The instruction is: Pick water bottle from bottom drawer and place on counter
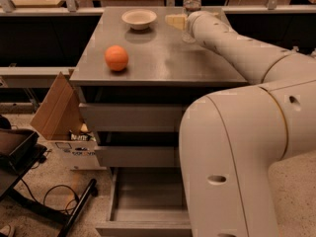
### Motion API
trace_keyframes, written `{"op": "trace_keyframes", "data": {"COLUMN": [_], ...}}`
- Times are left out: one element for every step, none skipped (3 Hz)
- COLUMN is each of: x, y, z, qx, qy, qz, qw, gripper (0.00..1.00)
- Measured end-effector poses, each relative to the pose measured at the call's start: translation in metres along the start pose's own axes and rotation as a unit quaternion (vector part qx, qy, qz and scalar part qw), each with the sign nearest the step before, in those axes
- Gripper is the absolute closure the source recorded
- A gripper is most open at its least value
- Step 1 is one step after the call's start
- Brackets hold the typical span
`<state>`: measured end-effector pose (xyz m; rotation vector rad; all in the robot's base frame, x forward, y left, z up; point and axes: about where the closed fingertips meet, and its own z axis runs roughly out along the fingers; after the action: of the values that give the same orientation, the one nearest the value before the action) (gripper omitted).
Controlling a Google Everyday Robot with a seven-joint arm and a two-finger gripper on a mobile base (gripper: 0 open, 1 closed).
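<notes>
At the right side of the counter (158,63), the water bottle (191,0) stands upright, with the gripper's fingers on both sides of it. I cannot tell whether the gripper grasps the bottle or has let it go. Risk, as I judge it: the bottle is tall and narrow, so any sideways drag from the gripper or the arm (237,48) in pulling away could tip it. The bowl shows nothing inside. The bottom drawer (148,201) is pulled out. The part of its tray I can see holds nothing, and its right part is hidden behind the robot's body. An orange ball (116,58) rests at the counter's front left, well apart from the bottle.
</notes>
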<state>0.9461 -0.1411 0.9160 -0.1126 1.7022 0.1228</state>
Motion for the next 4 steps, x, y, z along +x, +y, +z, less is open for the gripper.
{"op": "trace_keyframes", "data": {"x": [-0.022, -0.061, -0.093, -0.11], "y": [-0.008, -0.024, -0.023, -0.033], "z": [-0.024, -0.085, -0.15, -0.214], "qx": [0.001, -0.002, -0.014, -0.009], "qy": [0.002, -0.003, 0.003, -0.006], "qz": [-0.027, -0.088, -0.153, -0.168], "qw": [0.9996, 0.9961, 0.988, 0.9857], "gripper": [0.0, 0.0, 0.0, 0.0]}}
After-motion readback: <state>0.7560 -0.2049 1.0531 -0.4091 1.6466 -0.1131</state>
